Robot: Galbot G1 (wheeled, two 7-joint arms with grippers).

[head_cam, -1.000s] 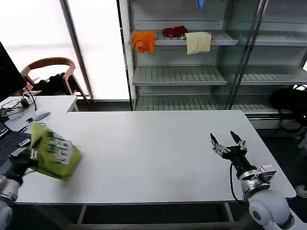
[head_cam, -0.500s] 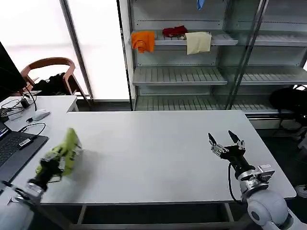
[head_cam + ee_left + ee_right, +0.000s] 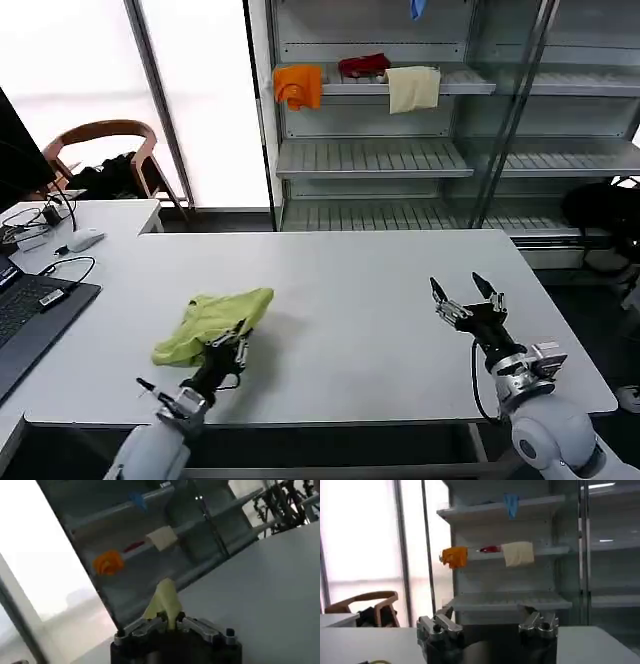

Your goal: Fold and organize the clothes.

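- The lime yellow-green T-shirt [image 3: 215,322] hangs bunched from the left hand over the white table [image 3: 340,300], toward its near-left part and well in from the far edge.
- The left hand [image 3: 228,348] is at the shirt's near side, its fingers pinched together on a fold of the fabric; in the left wrist view a peak of the shirt [image 3: 163,602] stands up between them.
- The right hand [image 3: 466,303] hovers over the table's right part with its fingers spread apart and empty, well apart from the shirt.
- The fabric looks thin, light and limp, so it will likely sag and crumple rather than hold a shape; taking it at the collar or shoulder seams should spread it best.
- Bare tabletop between the two hands gives open room to lay it flat.
- A laptop [image 3: 25,320] and cables sit near the left edge, so sweeping that way risks a snag.
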